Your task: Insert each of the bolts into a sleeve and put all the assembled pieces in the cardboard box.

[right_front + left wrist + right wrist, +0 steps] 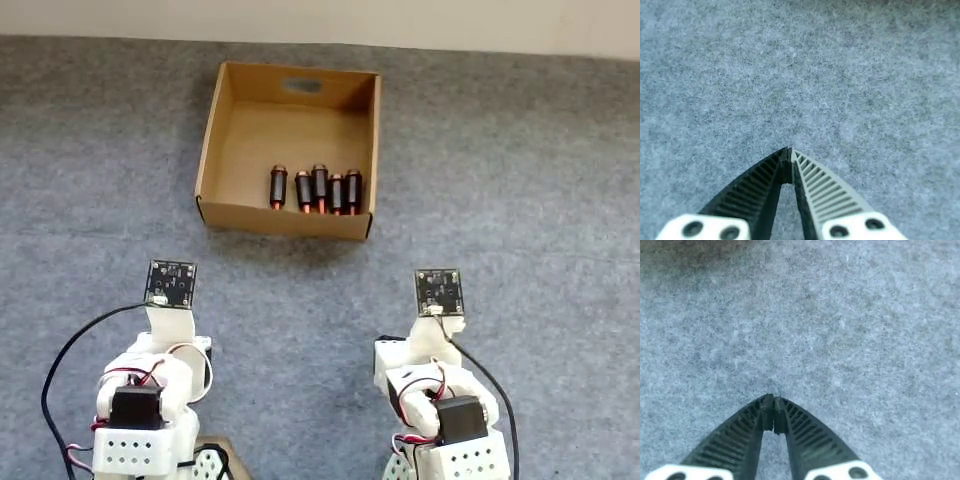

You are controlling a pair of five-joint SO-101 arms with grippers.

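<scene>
The cardboard box (222,120) stands at the far middle of the grey carpet. Inside it, along its near wall, lie several assembled pieces (316,189): black sleeves with copper bolts in them, side by side. Both arms are folded back at the near edge, well short of the box. My left gripper (790,151) is shut with its tips touching and nothing between them, hovering over bare carpet. My right gripper (773,400) is likewise shut and empty above the carpet. In the high view the left arm (160,350) sits near left and the right arm (435,360) near right.
Grey carpet (520,180) covers the whole table around the box. Black cables (60,370) loop beside the left arm's base. A pale strip of wall or floor (400,20) runs along the far edge.
</scene>
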